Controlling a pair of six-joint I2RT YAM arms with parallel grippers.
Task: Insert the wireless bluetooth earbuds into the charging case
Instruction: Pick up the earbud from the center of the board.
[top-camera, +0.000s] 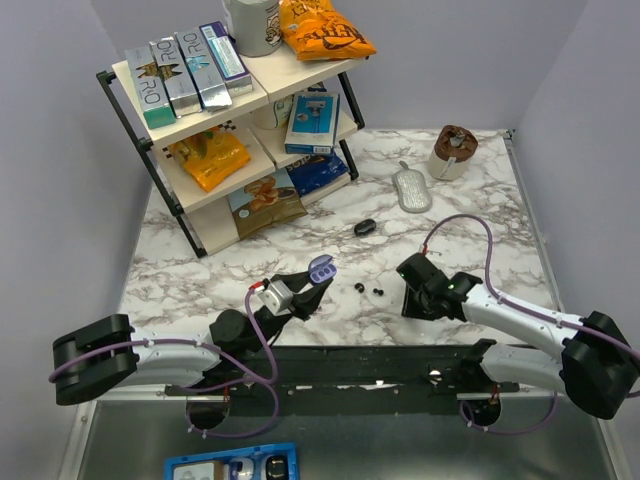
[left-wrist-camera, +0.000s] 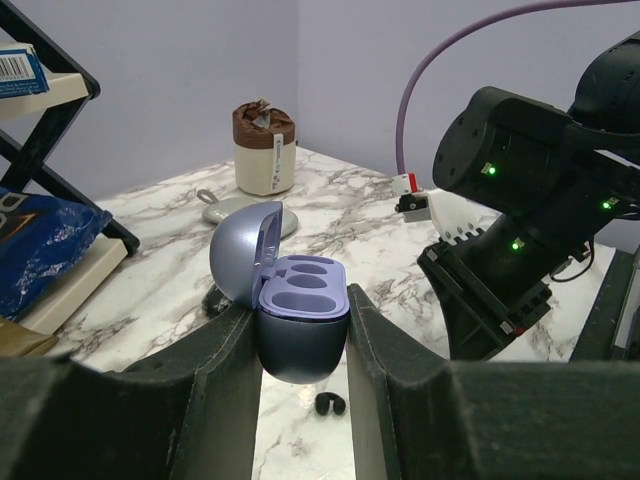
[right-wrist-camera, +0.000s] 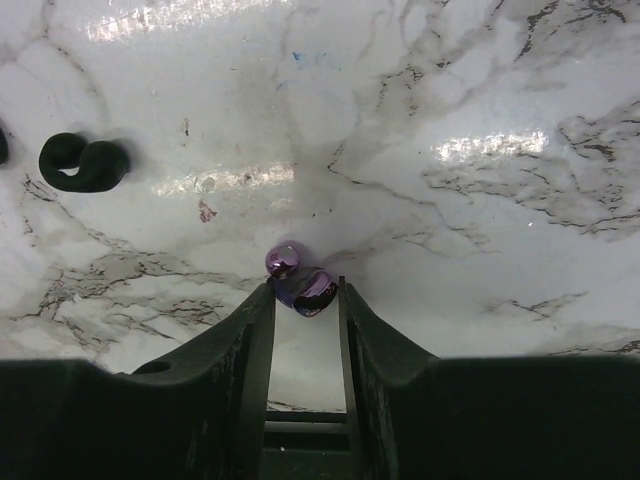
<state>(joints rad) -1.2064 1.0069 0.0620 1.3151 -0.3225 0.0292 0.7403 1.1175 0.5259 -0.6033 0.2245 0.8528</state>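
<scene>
Nearby: black earbud (right-wrist-camera: 83, 163) | left end effector (left-wrist-camera: 302, 312) grips case (left-wrist-camera: 300, 350) | right end effector (right-wrist-camera: 305, 290) at purple earbud (right-wrist-camera: 288, 262), grip unclear

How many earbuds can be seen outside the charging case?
3: two black earbuds side by side on the table, one purple earbud between the right gripper's fingers. A second purple one may be hidden.

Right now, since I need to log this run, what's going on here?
The left gripper holds the case up off the table, lid open and both slots empty. The right gripper is down at the table with its jaws on a purple earbud. Two small black pieces lie loose nearby. No earbud is in the case yet.
</scene>
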